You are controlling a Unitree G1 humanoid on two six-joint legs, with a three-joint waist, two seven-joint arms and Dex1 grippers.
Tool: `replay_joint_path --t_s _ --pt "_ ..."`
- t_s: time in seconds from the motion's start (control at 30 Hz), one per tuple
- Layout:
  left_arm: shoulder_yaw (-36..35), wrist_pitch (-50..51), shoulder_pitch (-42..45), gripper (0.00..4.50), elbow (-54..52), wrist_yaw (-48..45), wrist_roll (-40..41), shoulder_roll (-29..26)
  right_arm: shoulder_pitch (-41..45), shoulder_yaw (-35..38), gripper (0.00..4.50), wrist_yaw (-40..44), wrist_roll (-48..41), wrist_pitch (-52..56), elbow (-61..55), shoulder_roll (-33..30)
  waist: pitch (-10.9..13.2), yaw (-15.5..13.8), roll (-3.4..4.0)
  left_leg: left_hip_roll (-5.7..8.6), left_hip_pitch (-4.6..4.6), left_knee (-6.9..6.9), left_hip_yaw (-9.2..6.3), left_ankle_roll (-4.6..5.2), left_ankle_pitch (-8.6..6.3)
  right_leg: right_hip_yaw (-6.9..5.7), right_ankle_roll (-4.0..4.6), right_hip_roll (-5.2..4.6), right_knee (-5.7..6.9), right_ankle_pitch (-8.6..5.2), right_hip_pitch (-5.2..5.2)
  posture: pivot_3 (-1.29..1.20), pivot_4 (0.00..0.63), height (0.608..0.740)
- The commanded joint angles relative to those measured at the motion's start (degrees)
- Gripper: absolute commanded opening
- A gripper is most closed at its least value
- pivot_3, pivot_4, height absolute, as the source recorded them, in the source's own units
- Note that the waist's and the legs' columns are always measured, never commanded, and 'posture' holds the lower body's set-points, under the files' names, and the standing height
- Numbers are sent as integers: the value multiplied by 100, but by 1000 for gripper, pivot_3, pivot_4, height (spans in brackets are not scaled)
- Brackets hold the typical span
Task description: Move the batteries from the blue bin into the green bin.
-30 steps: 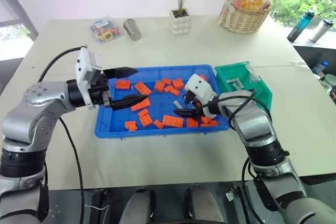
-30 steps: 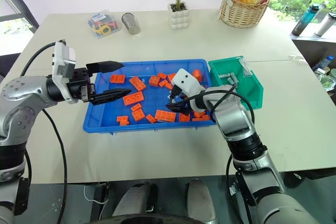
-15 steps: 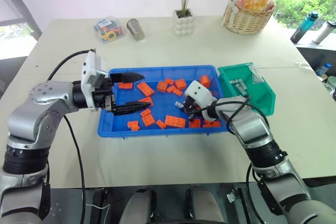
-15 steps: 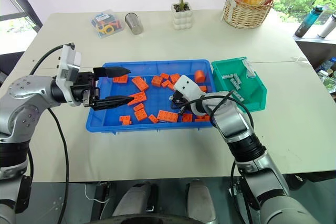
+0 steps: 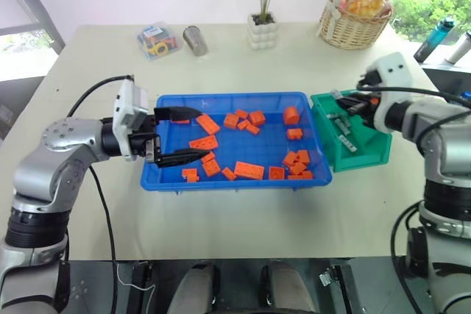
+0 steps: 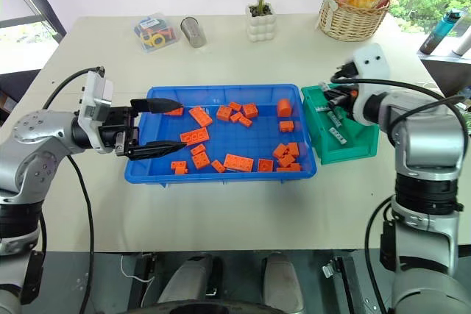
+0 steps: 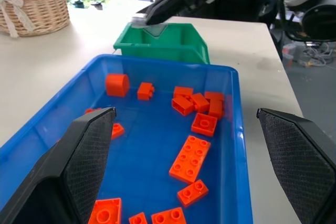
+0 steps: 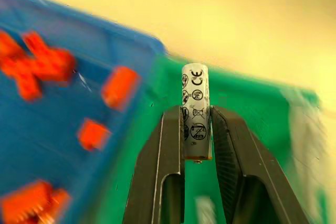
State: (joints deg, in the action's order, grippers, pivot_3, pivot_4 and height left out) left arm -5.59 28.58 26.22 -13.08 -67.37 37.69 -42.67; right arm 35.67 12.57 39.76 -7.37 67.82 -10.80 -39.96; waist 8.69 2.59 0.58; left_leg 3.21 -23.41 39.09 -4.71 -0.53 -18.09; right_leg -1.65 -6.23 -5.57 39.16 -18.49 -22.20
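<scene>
A: What lies on the tabletop (image 5: 243, 233), starting with the biggest thing?

B: The blue bin (image 5: 229, 181) sits in the middle; it holds many orange bricks (image 5: 249, 170), scattered mostly toward its right and centre; I can make out no battery among them. Touching its right end is the green bin (image 5: 368, 151), which is much smaller and deeper; a few batteries (image 5: 344, 140) lie on its floor.

A: And at the far edge?

B: A wicker basket (image 5: 353, 27) at the right; a potted plant (image 5: 263, 31) in a white pot near the middle; a metal cup (image 5: 195, 40) and a small clear box (image 5: 157, 40) of coloured parts to the left.

A: How do the arms stand?

B: The left gripper (image 5: 181, 134) hangs over the left end of the blue bin, pointing along it toward the green bin; its jaws are spread wide and grasp nothing. The right gripper (image 6: 329, 93) is over the far end of the green bin; its jaws are clenched on one battery (image 8: 195, 112), which lies lengthwise between the two fingers (image 8: 163, 156), jutting out past their tips, with its printed label facing the wrist camera.
</scene>
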Motion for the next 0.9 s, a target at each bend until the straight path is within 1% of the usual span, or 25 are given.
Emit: replay_joint_path --t_s 0.03,0.07,0.1,0.17,0.23,0.33,0.47,0.53,0.6,0.7,0.73,0.77,0.9 --pt "19 -164 156 4500 55 -21 -45 54 -234 100 1323 -197 -71 -195 -33 -123 0 1 0 0 0 0 2 0 0 0 0 0 1 0 0 0 150 737" --pt "41 -168 187 4500 80 -24 -56 67 -327 49 1638 -234 -16 -395 -14 -188 0 0 0 0 0 0 5 0 0 0 0 0 4 0 1 0 150 737" --pt "50 -171 207 4500 102 -33 -65 75 -389 12 2059 -269 9 -538 -4 -237 0 -2 0 -1 0 0 6 1 0 0 0 0 6 0 0 0 150 737" --pt "78 -4 240 4500 142 -175 9 -28 -589 82 3082 -140 -65 -963 -9 -403 0 -9 0 0 -1 1 6 1 0 0 0 0 5 0 0 0 150 737" --pt "-3 60 260 4500 184 -182 23 -100 -1005 470 4015 421 -456 -1527 -149 -582 0 -17 0 0 -1 2 5 1 0 0 0 0 4 0 0 0 150 737" --pt "-180 57 277 4500 244 -98 13 -169 -1559 1026 4015 1134 -896 -2233 -187 -900 0 -28 0 1 -1 4 -2 3 -1 -1 0 0 -2 0 7 0 150 737" --pt "-510 172 231 4500 355 -86 93 -449 -2214 1749 4015 2089 -1339 -2972 59 -1462 0 -22 0 0 0 4 2 5 -2 -1 -1 1 -7 -1 17 0 150 737" --pt "-752 183 204 4500 518 -159 99 -708 -2499 2205 4015 2760 -1575 -3277 421 -1843 0 -16 0 -3 2 4 2 5 -2 -2 -1 2 -8 -1 19 0 150 737" --pt "-885 140 227 4500 682 -185 68 -865 -2670 2439 4015 3137 -1671 -3483 859 -2136 0 -19 0 -3 5 4 2 5 -2 -3 -1 2 -13 -1 25 0 150 737" --pt "-978 68 261 4500 942 -314 -7 -1114 -2784 2453 4015 3515 -1699 -3773 1449 -2415 0 -24 0 -3 16 6 2 9 -4 -4 -1 2 -27 -1 48 0 150 737" --pt "-998 11 252 4500 1029 -378 -52 -1197 -2815 2400 4015 3597 -1662 -3923 1567 -2467 0 -27 0 -4 21 6 1 9 -4 -4 -2 3 -49 -1 62 0 150 737" --pt "-1013 -40 241 4500 1108 -424 -94 -1267 -2836 2327 4015 3636 -1628 -4044 1634 -2498 0 -32 0 -8 23 4 -2 9 -4 -5 -3 7 -97 -2 81 0 150 737" --pt "-1086 -55 204 4500 1215 -450 -98 -1412 -2804 2079 4015 3551 -1640 -4322 1637 -2416 1 -26 1 -12 23 5 2 9 -4 -5 -5 9 -105 -3 87 0 150 737"
